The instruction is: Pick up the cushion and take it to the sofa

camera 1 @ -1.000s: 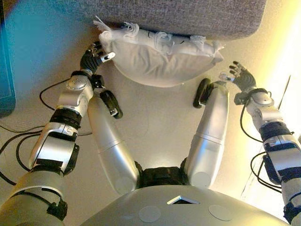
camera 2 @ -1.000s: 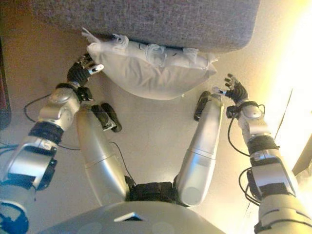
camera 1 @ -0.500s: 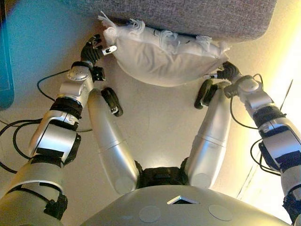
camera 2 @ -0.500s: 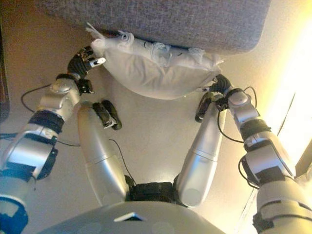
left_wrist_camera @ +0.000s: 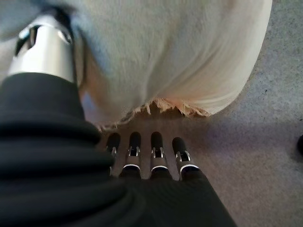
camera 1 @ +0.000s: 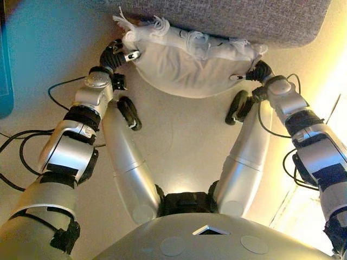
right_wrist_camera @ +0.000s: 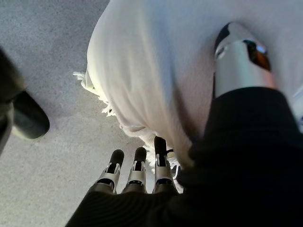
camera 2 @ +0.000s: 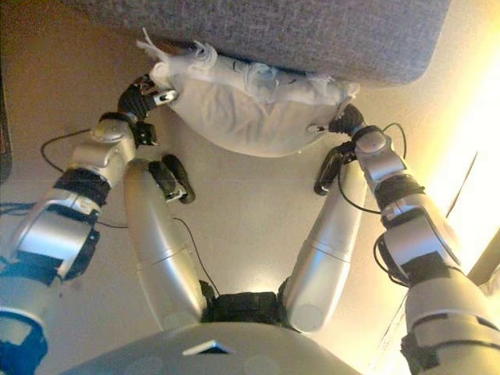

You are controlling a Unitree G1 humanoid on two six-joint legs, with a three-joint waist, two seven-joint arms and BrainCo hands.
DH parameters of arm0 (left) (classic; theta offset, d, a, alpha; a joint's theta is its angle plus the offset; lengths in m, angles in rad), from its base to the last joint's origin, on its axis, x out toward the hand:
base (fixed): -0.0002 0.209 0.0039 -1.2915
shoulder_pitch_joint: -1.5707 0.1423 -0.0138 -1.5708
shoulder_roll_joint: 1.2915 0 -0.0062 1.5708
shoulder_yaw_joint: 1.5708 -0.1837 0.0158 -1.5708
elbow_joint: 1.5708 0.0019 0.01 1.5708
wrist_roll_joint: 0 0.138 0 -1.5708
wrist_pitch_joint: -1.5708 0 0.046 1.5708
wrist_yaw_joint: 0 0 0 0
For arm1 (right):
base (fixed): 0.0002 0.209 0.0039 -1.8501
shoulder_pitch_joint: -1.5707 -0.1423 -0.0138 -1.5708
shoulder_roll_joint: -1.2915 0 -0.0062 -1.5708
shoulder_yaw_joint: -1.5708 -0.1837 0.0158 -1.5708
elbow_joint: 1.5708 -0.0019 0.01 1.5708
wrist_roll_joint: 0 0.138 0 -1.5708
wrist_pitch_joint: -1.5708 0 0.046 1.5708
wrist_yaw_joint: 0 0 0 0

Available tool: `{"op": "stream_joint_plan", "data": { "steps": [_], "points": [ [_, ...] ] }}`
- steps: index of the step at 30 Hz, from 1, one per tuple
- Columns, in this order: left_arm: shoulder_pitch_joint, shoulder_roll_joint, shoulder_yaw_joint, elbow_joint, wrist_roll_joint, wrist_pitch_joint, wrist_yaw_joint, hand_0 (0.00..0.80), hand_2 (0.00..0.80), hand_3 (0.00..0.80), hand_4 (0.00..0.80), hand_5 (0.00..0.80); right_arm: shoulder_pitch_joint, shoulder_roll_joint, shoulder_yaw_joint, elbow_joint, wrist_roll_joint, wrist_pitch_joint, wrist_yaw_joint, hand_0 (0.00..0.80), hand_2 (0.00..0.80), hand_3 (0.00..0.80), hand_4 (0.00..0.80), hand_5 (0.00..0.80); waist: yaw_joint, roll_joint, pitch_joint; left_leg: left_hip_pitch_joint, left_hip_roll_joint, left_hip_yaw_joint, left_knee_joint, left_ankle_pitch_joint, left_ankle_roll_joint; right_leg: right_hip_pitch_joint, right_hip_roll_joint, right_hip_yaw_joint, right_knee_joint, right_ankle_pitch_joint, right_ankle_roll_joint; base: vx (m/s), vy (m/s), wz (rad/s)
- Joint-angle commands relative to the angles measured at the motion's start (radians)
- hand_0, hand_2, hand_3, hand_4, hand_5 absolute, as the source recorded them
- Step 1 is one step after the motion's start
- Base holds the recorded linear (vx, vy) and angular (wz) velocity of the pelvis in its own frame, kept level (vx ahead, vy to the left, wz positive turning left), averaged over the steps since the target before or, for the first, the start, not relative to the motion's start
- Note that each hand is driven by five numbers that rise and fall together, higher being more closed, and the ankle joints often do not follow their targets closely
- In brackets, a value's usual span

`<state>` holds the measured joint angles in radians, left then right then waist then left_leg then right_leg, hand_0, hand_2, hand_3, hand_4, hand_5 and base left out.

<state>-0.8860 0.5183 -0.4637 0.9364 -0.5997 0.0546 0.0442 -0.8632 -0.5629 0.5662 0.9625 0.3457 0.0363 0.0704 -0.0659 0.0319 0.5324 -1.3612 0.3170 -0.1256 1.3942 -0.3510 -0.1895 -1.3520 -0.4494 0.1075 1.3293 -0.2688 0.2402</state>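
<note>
The white cushion (camera 1: 190,67) with fringed ends lies against the base of the grey sofa (camera 1: 244,19). My left hand (camera 1: 114,54) is at its left end and my right hand (camera 1: 260,71) at its right end. In the left wrist view the straight fingers (left_wrist_camera: 156,151) reach under the fringed edge of the cushion (left_wrist_camera: 180,56), and the thumb (left_wrist_camera: 45,52) lies on the cloth. In the right wrist view the straight fingers (right_wrist_camera: 137,165) sit beneath the cushion (right_wrist_camera: 151,61) and the thumb (right_wrist_camera: 241,56) rests against it. I cannot tell whether the cushion is off the floor.
The sofa's front edge runs across the top of the eye views, right behind the cushion. A blue object (camera 1: 4,65) stands at the far left edge. Beige floor (camera 1: 184,135) stretches in front of the cushion.
My right hand has swung in from the open floor at the right to the cushion's right end. My left hand has stayed at the left end. The camera has shifted slightly.
</note>
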Motion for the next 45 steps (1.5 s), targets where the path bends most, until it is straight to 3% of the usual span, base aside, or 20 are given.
{"op": "stream_joint_plan", "data": {
  "steps": [1, 2, 3, 9, 15, 21, 25, 26, 29, 33, 38, 42, 45],
  "points": [
    [-0.081, -0.041, -0.045, 0.009, 0.074, -0.014, -0.039, 0.8, 0.8, 0.8, 0.8, 0.8, -0.088, 0.054, 0.013, -0.022, -0.002, -0.032, 0.036, 0.433, 0.433, 0.433, 0.433, 0.433, 0.014, 0.019, -0.013, -0.004, -0.003, 0.08, -0.061, 0.026, 0.032, 0.007, 0.01, -0.019, -0.095, 0.072, -0.063, 0.0, 0.0, 0.0],
    [-0.083, -0.042, -0.052, 0.002, 0.074, -0.015, -0.041, 0.8, 0.8, 0.8, 0.8, 0.8, -0.089, 0.056, 0.019, -0.029, -0.001, -0.029, 0.037, 0.433, 0.433, 0.433, 0.433, 0.433, 0.015, 0.019, -0.013, -0.002, -0.003, 0.081, -0.065, 0.028, 0.031, 0.009, 0.01, -0.02, -0.099, 0.074, -0.062, 0.0, 0.0, 0.0],
    [-0.083, -0.044, -0.056, -0.005, 0.074, -0.014, -0.039, 0.8, 0.8, 0.8, 0.8, 0.8, -0.089, 0.058, 0.023, -0.036, -0.002, -0.022, 0.036, 0.8, 0.8, 0.8, 0.8, 0.8, 0.015, 0.019, -0.013, -0.001, -0.004, 0.081, -0.066, 0.029, 0.03, 0.01, 0.01, -0.02, -0.102, 0.077, -0.061, 0.0, 0.0, 0.0],
    [-0.076, -0.055, -0.052, -0.025, 0.071, -0.008, -0.025, 0.8, 0.8, 0.8, 0.8, 0.8, -0.083, 0.055, 0.027, -0.038, 0.002, 0.035, 0.017, 0.8, 0.8, 0.8, 0.8, 0.8, 0.015, 0.017, -0.013, -0.001, -0.002, 0.081, -0.062, 0.03, 0.029, 0.014, 0.012, -0.018, -0.103, 0.082, -0.062, 0.0, 0.002, 0.01],
    [-0.075, -0.054, -0.042, -0.03, 0.06, -0.043, -0.022, 0.8, 0.8, 0.8, 0.8, 0.8, -0.069, 0.081, 0.001, -0.015, 0.014, 0.029, -0.027, 0.8, 0.8, 0.8, 0.8, 0.8, 0.015, 0.012, -0.021, 0.046, -0.007, 0.078, -0.132, 0.044, 0.013, 0.056, 0.024, -0.038, -0.177, 0.108, -0.052, -0.034, -0.005, 0.01],
    [-0.022, -0.086, -0.003, -0.062, 0.004, -0.175, -0.026, 0.8, 0.8, 0.8, 0.8, 0.8, -0.023, 0.107, -0.026, -0.055, 0.027, -0.064, -0.139, 0.8, 0.8, 0.8, 0.8, 0.8, 0.009, 0.01, -0.049, 0.226, 0.006, 0.127, -0.409, 0.142, -0.016, 0.238, 0.049, -0.095, -0.414, 0.186, -0.032, -0.035, 0.058, -0.01],
    [0.045, -0.107, 0.033, -0.167, -0.028, -0.235, -0.026, 0.8, 0.8, 0.8, 0.8, 0.8, 0.062, 0.119, -0.064, -0.164, 0.076, -0.096, -0.191, 0.8, 0.8, 0.8, 0.8, 0.8, 0.007, 0.0, -0.066, 0.403, -0.007, 0.15, -0.616, 0.216, -0.025, 0.408, 0.057, -0.134, -0.625, 0.25, -0.021, 0.009, 0.036, -0.06],
    [0.072, -0.11, 0.041, -0.203, -0.024, -0.243, -0.019, 0.8, 0.8, 0.8, 0.8, 0.8, 0.097, 0.118, -0.079, -0.206, 0.092, -0.111, -0.211, 0.8, 0.8, 0.8, 0.8, 0.8, 0.006, -0.007, -0.072, 0.446, -0.02, 0.16, -0.692, 0.274, -0.014, 0.45, 0.051, -0.152, -0.7, 0.303, -0.025, -0.004, 0.045, -0.01],
    [0.168, -0.11, 0.069, -0.31, -0.019, -0.242, -0.002, 0.8, 0.8, 0.8, 0.8, 0.8, 0.213, 0.124, -0.12, -0.345, 0.109, -0.127, -0.255, 0.8, 0.8, 0.8, 0.8, 0.8, 0.005, -0.028, -0.099, 0.573, -0.048, 0.182, -0.809, 0.312, -0.004, 0.573, 0.044, -0.193, -0.838, 0.353, -0.02, 0.105, 0.037, -0.03],
    [0.31, -0.091, 0.119, -0.463, 0.052, -0.235, 0.058, 0.8, 0.8, 0.8, 0.8, 0.8, 0.387, 0.124, -0.236, -0.517, 0.198, -0.161, -0.184, 0.8, 0.8, 0.8, 0.8, 0.8, 0.01, -0.048, -0.17, 0.778, -0.077, 0.248, -0.96, 0.342, 0.012, 0.776, 0.04, -0.255, -0.998, 0.391, -0.009, 0.185, 0.037, -0.19],
    [0.398, -0.073, 0.202, -0.591, 0.052, -0.256, 0.084, 0.8, 0.8, 0.8, 0.8, 0.8, 0.483, 0.157, -0.345, -0.667, 0.2, -0.205, -0.178, 0.8, 0.8, 0.8, 0.8, 0.8, 0.025, -0.052, -0.244, 0.949, -0.093, 0.279, -1.11, 0.362, 0.03, 0.933, 0.046, -0.289, -1.111, 0.401, 0.006, 0.123, -0.012, -0.15],
    [0.438, -0.087, 0.227, -0.619, 0.083, -0.243, 0.129, 0.8, 0.8, 0.8, 0.8, 0.8, 0.479, 0.192, -0.348, -0.648, 0.19, -0.2, -0.244, 0.8, 0.8, 0.8, 0.8, 0.8, 0.035, -0.06, -0.308, 1.076, -0.109, 0.279, -1.198, 0.369, 0.041, 1.046, 0.08, -0.312, -1.195, 0.406, 0.011, 0.1, -0.039, -0.18],
    [0.525, -0.099, 0.253, -0.635, 0.111, -0.193, 0.141, 0.8, 0.8, 0.8, 0.8, 0.8, 0.467, 0.227, -0.31, -0.638, 0.22, -0.141, -0.254, 0.8, 0.8, 0.8, 0.8, 0.8, 0.049, -0.058, -0.383, 1.214, -0.114, 0.274, -1.261, 0.362, 0.048, 1.172, 0.131, -0.306, -1.272, 0.395, 0.005, 0.266, -0.014, -0.33]
  ]
}}
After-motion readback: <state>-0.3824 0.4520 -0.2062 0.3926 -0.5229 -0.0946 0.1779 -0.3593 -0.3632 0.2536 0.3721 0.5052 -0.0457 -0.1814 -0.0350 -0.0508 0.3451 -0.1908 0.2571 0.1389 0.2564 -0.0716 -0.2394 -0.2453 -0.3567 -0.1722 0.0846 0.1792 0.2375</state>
